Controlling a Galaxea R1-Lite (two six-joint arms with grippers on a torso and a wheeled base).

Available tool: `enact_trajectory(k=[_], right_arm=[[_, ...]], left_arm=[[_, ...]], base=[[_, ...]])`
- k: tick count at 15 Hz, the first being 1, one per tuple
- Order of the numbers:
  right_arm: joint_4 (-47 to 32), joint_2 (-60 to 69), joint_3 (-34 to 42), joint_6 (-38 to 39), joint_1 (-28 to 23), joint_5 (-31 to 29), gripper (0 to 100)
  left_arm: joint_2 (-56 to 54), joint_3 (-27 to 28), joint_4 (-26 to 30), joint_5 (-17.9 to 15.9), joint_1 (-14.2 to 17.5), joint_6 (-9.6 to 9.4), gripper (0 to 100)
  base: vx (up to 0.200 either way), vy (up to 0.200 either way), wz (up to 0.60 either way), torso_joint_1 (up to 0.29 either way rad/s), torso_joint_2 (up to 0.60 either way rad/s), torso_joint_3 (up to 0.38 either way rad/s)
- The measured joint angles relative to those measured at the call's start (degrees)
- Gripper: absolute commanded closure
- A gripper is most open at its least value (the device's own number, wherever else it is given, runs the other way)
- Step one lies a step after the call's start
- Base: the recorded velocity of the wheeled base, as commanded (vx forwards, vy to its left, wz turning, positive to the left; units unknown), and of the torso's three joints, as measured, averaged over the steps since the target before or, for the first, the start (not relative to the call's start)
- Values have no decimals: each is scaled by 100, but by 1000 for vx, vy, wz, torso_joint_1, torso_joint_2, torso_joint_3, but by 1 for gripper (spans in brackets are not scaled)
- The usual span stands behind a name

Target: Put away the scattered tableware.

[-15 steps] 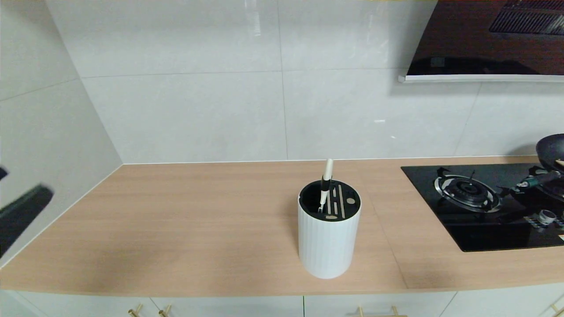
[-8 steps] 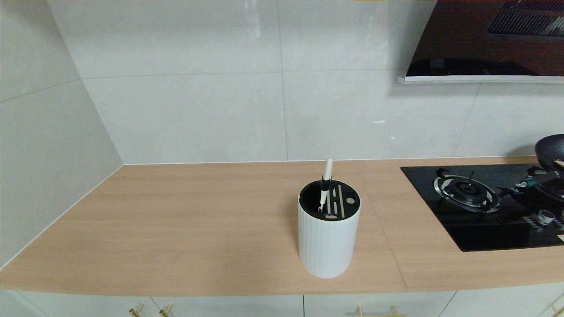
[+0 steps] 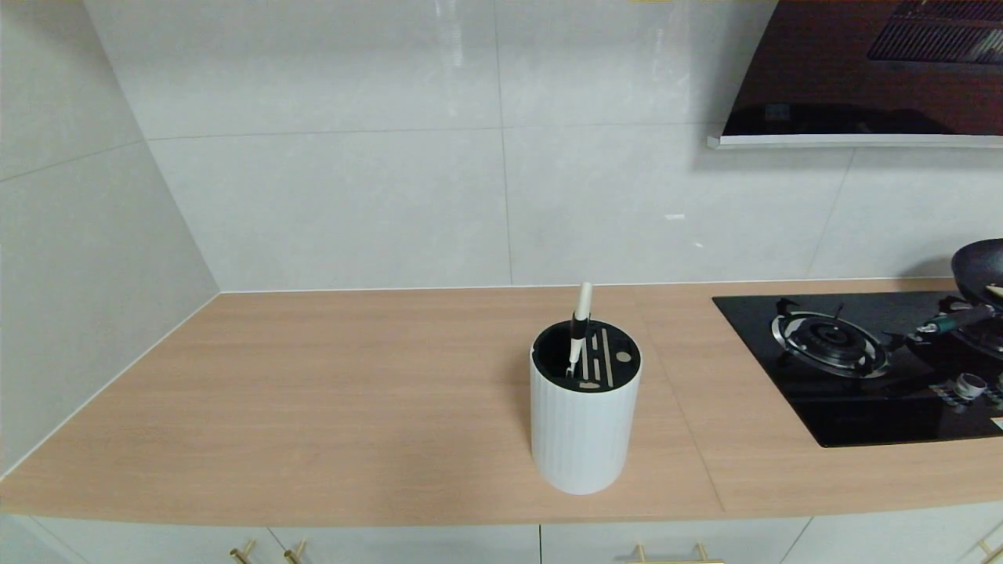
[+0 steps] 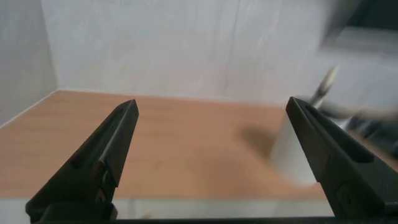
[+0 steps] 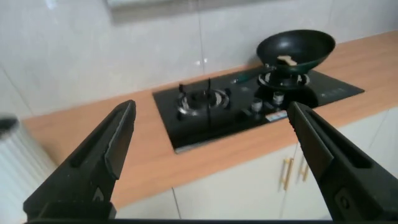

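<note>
A white ribbed utensil holder (image 3: 585, 415) with a black slotted top stands on the wooden counter (image 3: 353, 407), right of centre. One utensil with a cream and black handle (image 3: 581, 317) stands upright in its round opening. The holder (image 4: 292, 152) and the handle (image 4: 324, 84) appear blurred in the left wrist view, far beyond my left gripper (image 4: 211, 140), which is open with nothing between its fingers. My right gripper (image 5: 208, 140) is open too, held out in front of the counter edge, with the holder's side (image 5: 18, 162) at the frame border.
A black gas hob (image 3: 870, 360) is set into the counter at the right, with a dark wok (image 5: 295, 50) on its far burner. A range hood (image 3: 862, 70) hangs above it. Tiled walls close the back and left. White cabinets with brass handles (image 5: 286, 174) run below.
A dark arm part seen at the head view's left edge one second ago has gone out of frame. The holder and utensil have not moved.
</note>
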State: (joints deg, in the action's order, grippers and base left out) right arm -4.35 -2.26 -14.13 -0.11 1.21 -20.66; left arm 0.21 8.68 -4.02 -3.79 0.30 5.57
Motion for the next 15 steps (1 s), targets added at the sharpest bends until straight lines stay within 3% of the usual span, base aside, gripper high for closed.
enact_trajectory(k=[2, 3, 4, 6, 10, 15], right_arm=[[869, 121, 912, -202, -66, 154, 0], [836, 152, 1148, -257, -79, 283, 0], [741, 179, 1290, -284, -90, 395, 0], [739, 204, 1375, -284, -94, 591, 0], [400, 216, 1395, 93, -99, 1771, 0], [428, 216, 1402, -67, -96, 1955, 0]], left_arm=[[-21, -636, 118, 10, 7, -513, 0], [-26, -742, 290, 119, 11, -709, 0], [-30, -805, 384, 163, 10, -775, 0], [-32, -846, 364, 168, 5, -795, 0], [-32, -858, 354, 174, 0, -770, 0], [-32, -852, 351, 188, 0, -674, 0]], base=[[0, 0, 0, 0, 0, 0], [0, 0, 0, 0, 0, 0], [0, 0, 0, 0, 0, 0], [0, 0, 0, 0, 0, 0], [0, 0, 0, 0, 0, 0], [0, 0, 0, 0, 0, 0]])
